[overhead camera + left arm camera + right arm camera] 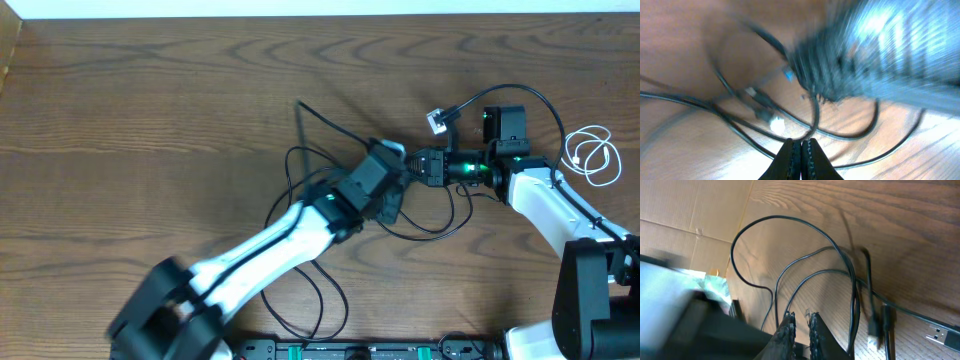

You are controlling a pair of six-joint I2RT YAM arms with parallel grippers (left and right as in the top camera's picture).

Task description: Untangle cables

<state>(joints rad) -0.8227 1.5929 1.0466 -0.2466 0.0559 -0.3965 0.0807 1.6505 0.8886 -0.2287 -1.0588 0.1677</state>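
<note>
Left pincer [801, 150]: fingers pressed flat together, closed. A black cable [816, 117] loop curves down to just above the tips; I cannot tell whether it is pinched. Right pincer [800, 322]: thin slit between its fingers, black strands running down close beside them, grip undetermined. White cable [592, 155] lies coiled on the table [150, 120], well apart from both pincers, beyond the right arm.

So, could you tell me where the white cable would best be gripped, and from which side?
Probably from straight above, on an outer strand of its loop: the white cable lies flat in a loose coil, apart from the black cables, so one strand can be pinched alone.
</note>
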